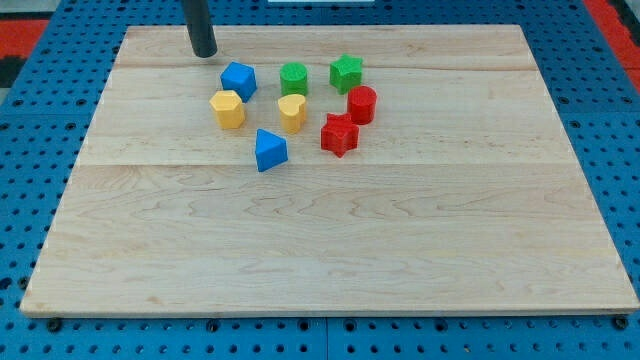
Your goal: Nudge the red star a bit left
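Note:
The red star point(339, 134) lies on the wooden board point(330, 250), right of centre in the cluster of blocks. A red cylinder point(361, 104) sits just above and to its right, and a yellow heart point(291, 112) lies to its left. My tip point(204, 52) is at the view's top left, well away from the red star. It stands up and to the left of a blue block point(238, 80).
A yellow hexagon point(227, 109) lies left of the heart. A green cylinder-like block point(294, 78) and a green star point(346, 73) sit at the cluster's top. A blue triangular block point(269, 150) lies at the cluster's bottom left. Blue pegboard surrounds the board.

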`<state>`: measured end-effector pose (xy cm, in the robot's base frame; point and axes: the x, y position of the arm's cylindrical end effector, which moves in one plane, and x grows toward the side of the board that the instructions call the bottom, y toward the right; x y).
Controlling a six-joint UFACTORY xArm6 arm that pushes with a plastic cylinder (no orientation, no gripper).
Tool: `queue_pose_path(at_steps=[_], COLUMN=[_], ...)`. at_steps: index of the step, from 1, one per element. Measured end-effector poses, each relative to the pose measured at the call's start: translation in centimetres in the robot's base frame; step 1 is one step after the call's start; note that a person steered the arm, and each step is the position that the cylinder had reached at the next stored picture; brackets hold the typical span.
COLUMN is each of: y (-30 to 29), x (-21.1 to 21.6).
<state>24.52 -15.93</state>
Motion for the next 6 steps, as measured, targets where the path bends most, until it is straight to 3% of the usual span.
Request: queue_pose_path(at_steps=[5,6], y=[2.3,10.9], x=[0.0,-0.1])
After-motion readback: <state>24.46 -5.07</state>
